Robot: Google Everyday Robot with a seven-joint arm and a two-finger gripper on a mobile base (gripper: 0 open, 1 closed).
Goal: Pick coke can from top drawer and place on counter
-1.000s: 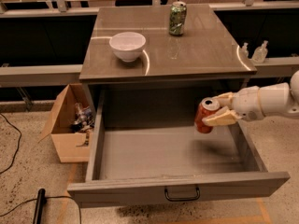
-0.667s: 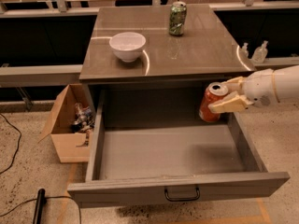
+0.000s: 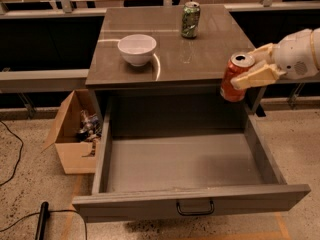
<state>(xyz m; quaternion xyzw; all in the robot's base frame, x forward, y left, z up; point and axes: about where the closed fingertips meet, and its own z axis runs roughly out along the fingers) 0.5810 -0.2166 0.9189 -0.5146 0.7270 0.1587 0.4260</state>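
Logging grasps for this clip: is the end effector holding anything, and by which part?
The end effector, at the counter's front right corner, grips the coke can by its upper side wall.

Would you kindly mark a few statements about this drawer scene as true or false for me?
1. The gripper, beside the counter edge, is shut on the coke can. True.
2. The coke can rests on the floor of the top drawer. False: it hangs tilted in the air by the counter edge.
3. A white bowl sits on the counter. True.
4. The green can lies in the top drawer. False: it stands upright on the counter.
5. The top drawer is open. True.
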